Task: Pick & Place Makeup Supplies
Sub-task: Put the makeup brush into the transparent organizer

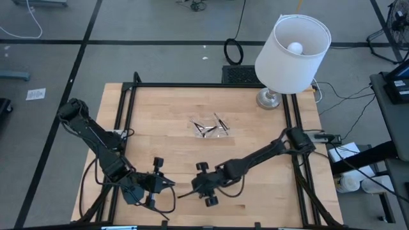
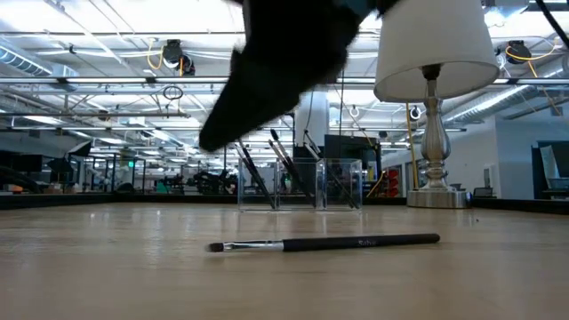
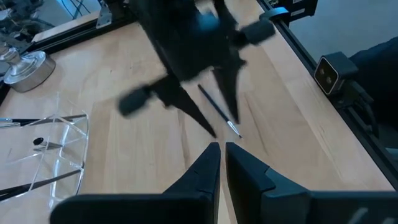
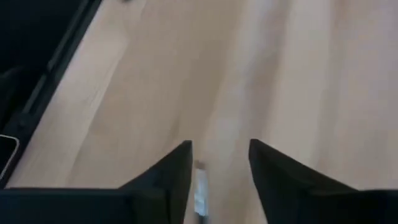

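Hovering my right gripper [image 3: 221, 121] low over the table's [image 1: 255, 128] near edge, fingers [image 4: 168, 171] spread apart and holding nothing. One brush [image 2: 324, 243] lies flat on the wood right under it. More brushes [image 1: 209, 126] sit in the clear tray [image 2: 298, 185] mid-table. Left gripper [image 3: 222, 163] waits close by, pinched nearly together, empty.

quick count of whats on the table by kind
makeup brush lying loose on the table: 1
clear plastic holder with brushes in it: 1 (brush count unclear)
lamp: 1
robot grippers: 2, left, right
total: 5
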Robot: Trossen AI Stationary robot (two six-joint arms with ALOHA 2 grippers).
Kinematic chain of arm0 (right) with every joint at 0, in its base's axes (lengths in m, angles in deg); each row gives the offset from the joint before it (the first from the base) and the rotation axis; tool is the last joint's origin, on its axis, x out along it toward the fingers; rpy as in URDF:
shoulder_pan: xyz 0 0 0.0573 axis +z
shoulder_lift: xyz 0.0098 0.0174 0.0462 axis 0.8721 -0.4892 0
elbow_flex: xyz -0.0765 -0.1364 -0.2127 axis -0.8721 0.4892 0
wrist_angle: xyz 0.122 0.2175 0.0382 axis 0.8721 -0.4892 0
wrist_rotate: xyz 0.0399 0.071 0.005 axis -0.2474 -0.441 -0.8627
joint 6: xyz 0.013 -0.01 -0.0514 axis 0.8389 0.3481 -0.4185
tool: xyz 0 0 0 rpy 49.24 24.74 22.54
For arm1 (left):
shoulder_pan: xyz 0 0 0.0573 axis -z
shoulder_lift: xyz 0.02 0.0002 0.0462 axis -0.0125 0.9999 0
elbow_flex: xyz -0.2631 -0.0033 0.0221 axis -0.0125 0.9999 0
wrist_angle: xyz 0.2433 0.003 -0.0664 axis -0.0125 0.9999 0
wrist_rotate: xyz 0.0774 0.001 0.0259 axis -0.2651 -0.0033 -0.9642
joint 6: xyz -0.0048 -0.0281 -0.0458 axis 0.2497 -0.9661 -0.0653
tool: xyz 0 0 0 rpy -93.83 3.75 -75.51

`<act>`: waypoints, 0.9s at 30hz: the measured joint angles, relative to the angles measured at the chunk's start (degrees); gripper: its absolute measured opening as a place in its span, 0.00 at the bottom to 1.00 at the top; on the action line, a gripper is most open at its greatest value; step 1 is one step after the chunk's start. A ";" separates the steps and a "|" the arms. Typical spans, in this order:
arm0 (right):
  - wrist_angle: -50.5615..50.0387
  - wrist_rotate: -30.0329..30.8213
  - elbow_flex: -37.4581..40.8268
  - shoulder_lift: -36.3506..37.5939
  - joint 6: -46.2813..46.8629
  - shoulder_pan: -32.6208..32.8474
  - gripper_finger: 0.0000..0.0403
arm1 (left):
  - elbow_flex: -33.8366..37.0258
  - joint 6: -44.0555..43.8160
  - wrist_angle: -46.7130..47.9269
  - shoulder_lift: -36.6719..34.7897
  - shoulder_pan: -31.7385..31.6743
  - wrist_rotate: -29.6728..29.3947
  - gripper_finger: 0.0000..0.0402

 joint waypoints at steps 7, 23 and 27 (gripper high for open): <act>0.91 -1.62 -0.02 -4.69 0.63 2.19 0.43 | 0.00 0.00 0.15 0.00 0.02 0.02 0.09; -0.36 3.55 -0.27 -7.64 0.31 1.93 0.30 | 0.00 -0.25 0.31 0.00 0.02 0.02 0.09; 1.45 4.38 0.05 -5.53 -1.38 2.16 0.29 | 0.00 0.00 0.32 0.00 0.02 0.02 0.09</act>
